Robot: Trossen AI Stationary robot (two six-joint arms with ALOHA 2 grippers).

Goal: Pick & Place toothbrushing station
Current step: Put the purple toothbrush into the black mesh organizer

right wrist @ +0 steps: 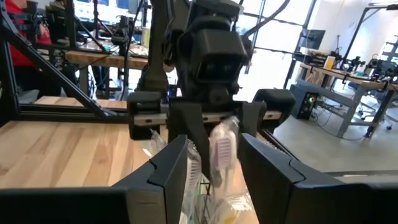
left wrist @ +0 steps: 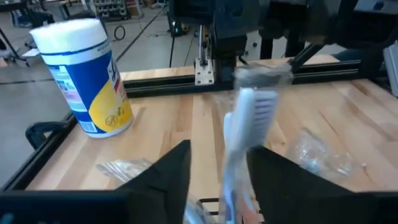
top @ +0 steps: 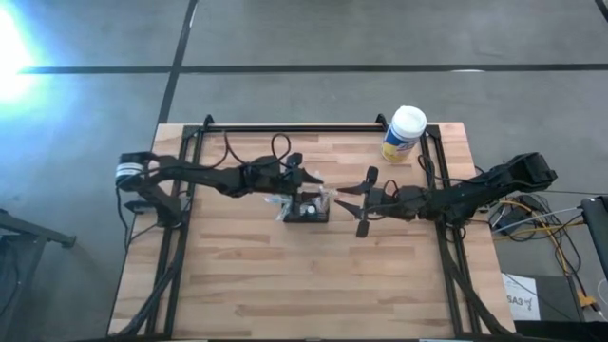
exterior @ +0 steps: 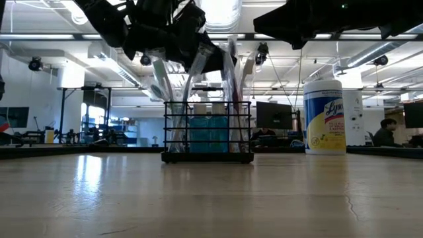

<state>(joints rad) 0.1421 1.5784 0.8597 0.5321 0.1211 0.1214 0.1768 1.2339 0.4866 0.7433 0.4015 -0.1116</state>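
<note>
While my left gripper [left wrist: 217, 180] fingers open around a toothbrush [left wrist: 245, 134] over the toothbrushing station [exterior: 208, 135] and my right gripper [right wrist: 214, 168] fingers gape, a snag could tip it.

One camera hangs overhead, looking straight down on the whole table [top: 285, 285]. Another sits at table-top level, facing across into the room. Each wrist camera looks closely past its own fingers. All four share the toothbrushing station [top: 306, 207].

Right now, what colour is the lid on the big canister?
White; the canister lid shows best in the high view.
</note>
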